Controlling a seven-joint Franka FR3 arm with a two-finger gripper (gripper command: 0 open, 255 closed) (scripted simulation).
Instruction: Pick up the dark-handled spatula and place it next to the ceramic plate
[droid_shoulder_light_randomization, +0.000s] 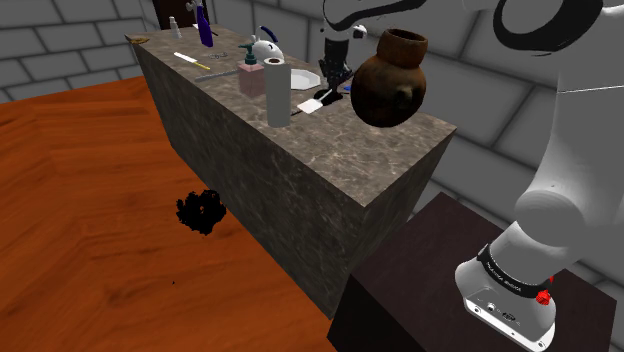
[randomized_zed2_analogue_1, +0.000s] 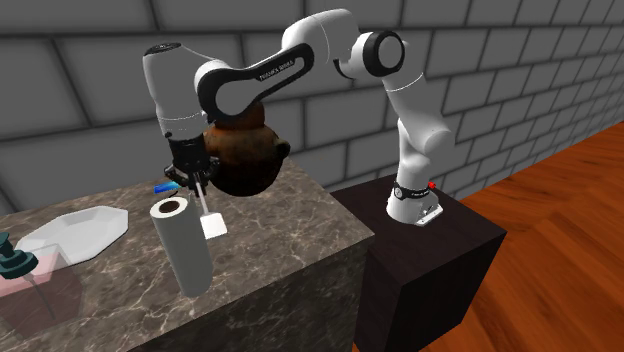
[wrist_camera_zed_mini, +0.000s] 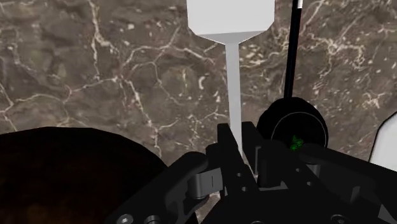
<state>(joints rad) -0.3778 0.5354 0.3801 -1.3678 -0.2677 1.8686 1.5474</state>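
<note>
My black gripper (wrist_camera_zed_mini: 238, 137) is shut on the thin pale shaft of the spatula (wrist_camera_zed_mini: 230, 25), whose flat white blade points away from the hand over the marble counter. The handle end is hidden inside the fingers. In the second exterior view the gripper (randomized_zed2_analogue_1: 190, 181) hangs by the brown pot, and the spatula (randomized_zed2_analogue_1: 211, 224) slants down with its blade at the counter top; I cannot tell if it touches. The white plate (randomized_zed2_analogue_1: 75, 232) lies further toward that view's left. From the shoulder view the spatula (droid_shoulder_light_randomization: 310, 104) sits just in front of the plate (droid_shoulder_light_randomization: 303, 78), below the gripper (droid_shoulder_light_randomization: 336, 76).
A big round brown pot (randomized_zed2_analogue_1: 240, 150) stands close beside the gripper. A grey paper-towel roll (randomized_zed2_analogue_1: 181, 246) stands upright near the spatula's blade, and a pink soap dispenser (randomized_zed2_analogue_1: 20, 272) sits past the plate. A dark round object on a thin rod (wrist_camera_zed_mini: 292, 124) lies beside the fingers. The counter edge (droid_shoulder_light_randomization: 400, 190) is near.
</note>
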